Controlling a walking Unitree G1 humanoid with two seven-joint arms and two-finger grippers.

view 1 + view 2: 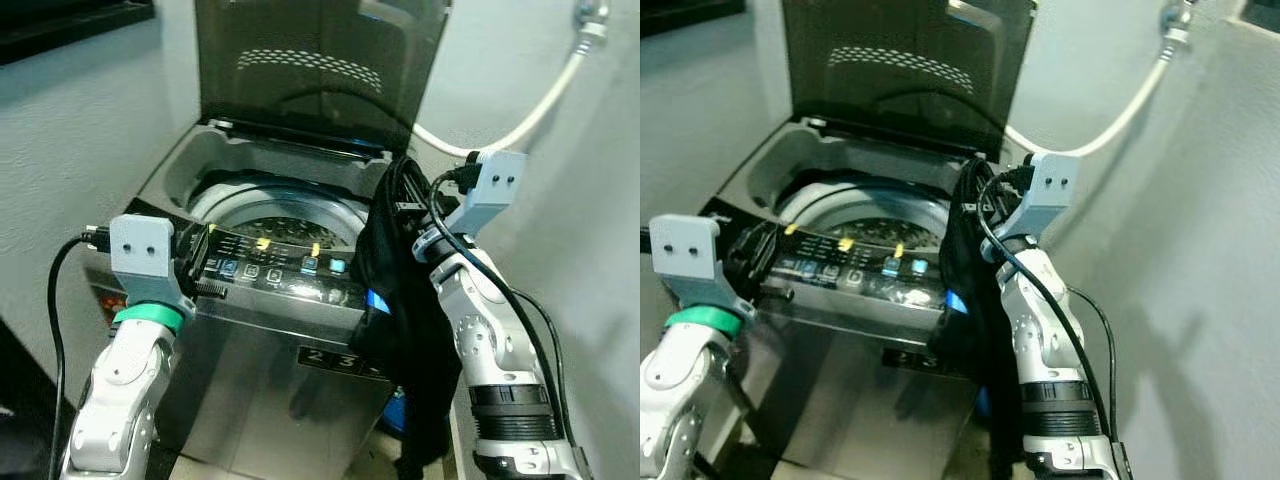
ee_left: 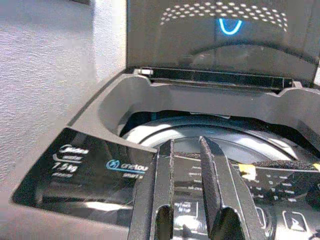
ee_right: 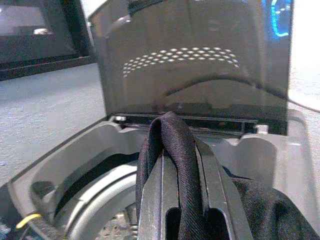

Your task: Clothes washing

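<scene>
A top-loading washing machine (image 1: 262, 385) stands with its dark lid (image 1: 320, 60) raised, and the steel drum (image 1: 275, 218) shows inside. My right gripper (image 3: 172, 135) is shut on a black garment (image 1: 405, 300), held above the machine's right rim. The cloth hangs from the fingers down over the front right corner of the machine. My left gripper (image 2: 186, 145) hovers low over the control panel (image 1: 275, 268) at the front left. Its fingers are a little apart with nothing between them.
A white hose (image 1: 545, 100) runs along the wall behind and to the right of the machine. Light walls close in on both sides. A dark shelf (image 1: 70, 25) sits at the upper left. Black cables loop by both wrists.
</scene>
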